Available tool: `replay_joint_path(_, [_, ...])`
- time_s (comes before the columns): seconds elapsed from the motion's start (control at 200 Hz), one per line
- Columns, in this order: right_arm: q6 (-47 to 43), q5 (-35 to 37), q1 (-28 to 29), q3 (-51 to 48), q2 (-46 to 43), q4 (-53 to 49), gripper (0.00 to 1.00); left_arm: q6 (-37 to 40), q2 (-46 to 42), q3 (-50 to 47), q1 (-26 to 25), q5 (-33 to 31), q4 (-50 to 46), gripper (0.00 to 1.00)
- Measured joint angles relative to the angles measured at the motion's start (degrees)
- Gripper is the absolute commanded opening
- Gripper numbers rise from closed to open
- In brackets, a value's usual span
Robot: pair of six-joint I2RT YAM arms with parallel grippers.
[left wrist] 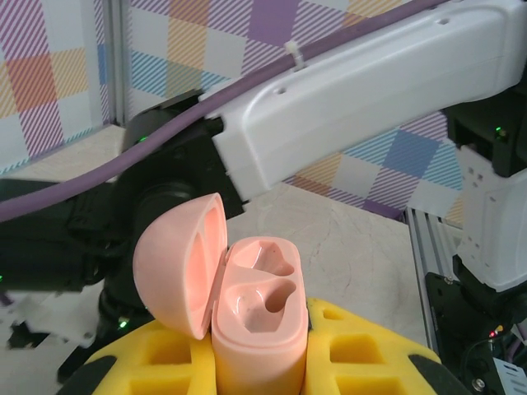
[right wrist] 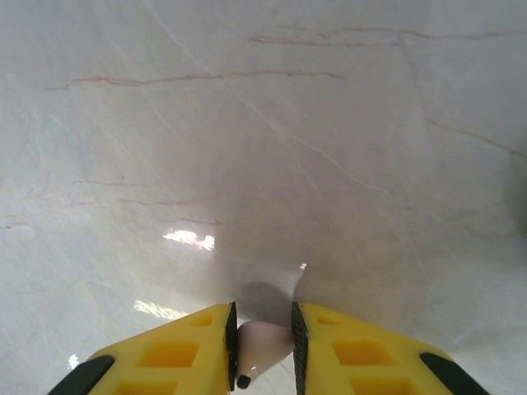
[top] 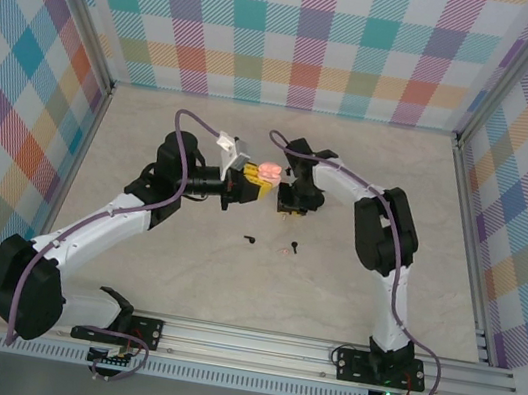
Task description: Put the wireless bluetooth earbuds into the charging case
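Nearest the arm bases, well short of the case, loose buds lie on the table [top: 432, 286]: a black bud [top: 249, 240] and, to its right, a small cluster [top: 289, 249], seemingly one black and one pale, too small to separate.

Just beside the case, on its near right, the right gripper [right wrist: 262, 329] points down over bare table. Its yellow fingers [right wrist: 346, 354] pinch a pale bud [right wrist: 265, 346].

The case [left wrist: 255, 321] itself is clamped upright in the left gripper [left wrist: 257, 362] and held off the table. Its lid [left wrist: 177, 263] is swung open to one side, and both wells [left wrist: 265, 284] look empty.

The step in hand seems to be bringing a pale bud to the case. Next, the right gripper would need to get the bud over a well, match its stem to the well's shape, and lower it in before letting go.
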Motion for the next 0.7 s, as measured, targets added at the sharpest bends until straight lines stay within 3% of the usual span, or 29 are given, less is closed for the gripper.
replay_joint_path(0.38, [2.05,-10.43,-8.11,-12.92,-13.66,9.79,0.27,-3.32,3.02,-3.15,1.84,-2.32,3.04,0.09])
replay_joint_path(0.7, [3.34,-17.18,-8.79,-15.93,-24.63,14.47,0.27,-2.86,5.7,-5.51,1.84,-2.29,6.69,0.09])
